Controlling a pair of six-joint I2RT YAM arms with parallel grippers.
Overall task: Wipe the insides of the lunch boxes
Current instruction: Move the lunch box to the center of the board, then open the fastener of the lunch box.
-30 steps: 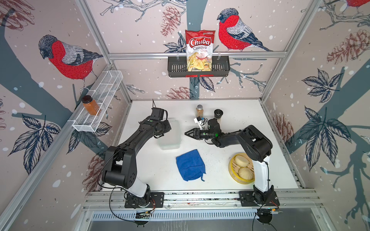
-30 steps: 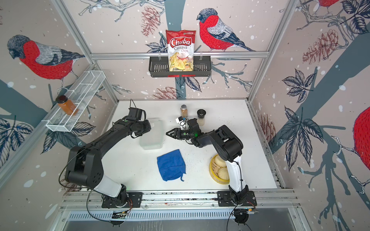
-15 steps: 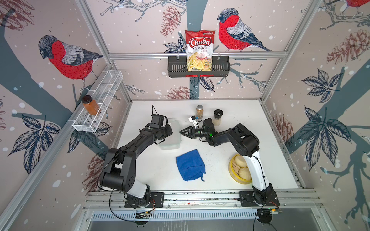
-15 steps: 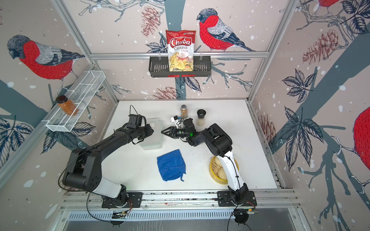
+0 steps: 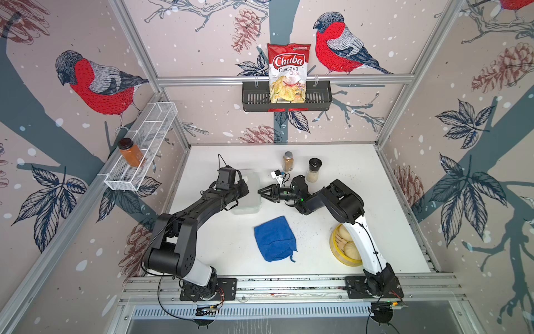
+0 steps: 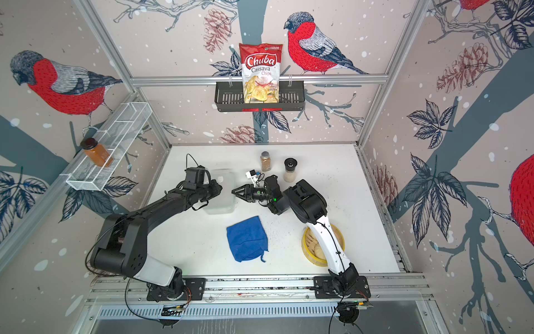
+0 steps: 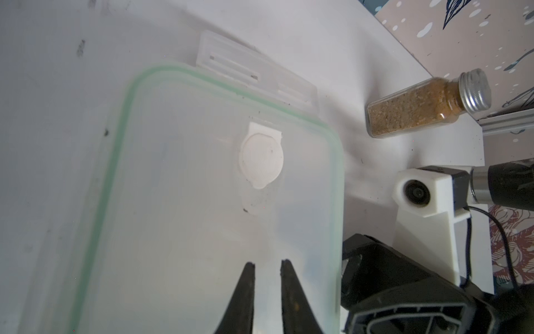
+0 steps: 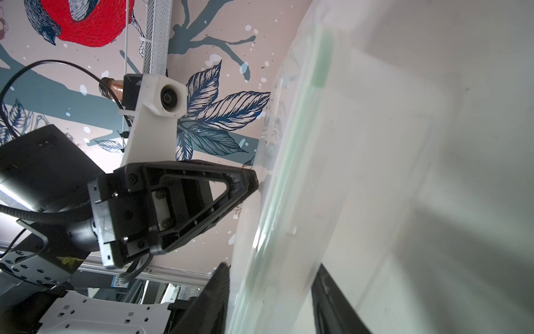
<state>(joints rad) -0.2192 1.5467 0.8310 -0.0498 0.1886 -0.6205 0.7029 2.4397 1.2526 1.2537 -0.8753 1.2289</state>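
The right arm has pushed its right gripper (image 5: 260, 193) leftward across the white table (image 5: 346, 162). A second ago it hung clear of the lunch box (image 5: 250, 202); now its tips are at the box's right-hand edge, jaws drawn in somewhat. The left arm has hardly shifted.

Far left, a wire shelf (image 5: 153, 127) on the wall carries an amber jar (image 5: 130, 151) toward its nearer end. Next comes the left arm, reaching over the lunch box, which sits on the table left of centre with its green-rimmed lid (image 7: 187, 202) on. The left gripper (image 7: 267, 263) is over that lid, its fingers (image 7: 248, 277) nearly together, with only a thin slit between them and nothing in it. In the right wrist view its tip touches the lid's top. The lid's white spot (image 7: 261, 157) lies just ahead of the tips, and a clip flap (image 7: 254, 75) juts from the far end.

At the box's right edge the right gripper's fingers (image 8: 213, 300) stand one on each side of the rim. I cannot tell whether they pinch it yet. Behind that gripper stand a spice jar (image 5: 288, 162) and, apart to its right, a grinder (image 5: 313, 170). Above them on the back wall a black basket (image 5: 318, 95) holds a chips bag (image 5: 288, 72). Nearer the front a crumpled blue cloth (image 5: 274, 238) lies alone, clear of the box. Furthest right, a yellow steamer (image 5: 345, 261) of buns (image 5: 351, 248) sits partly under the right arm.
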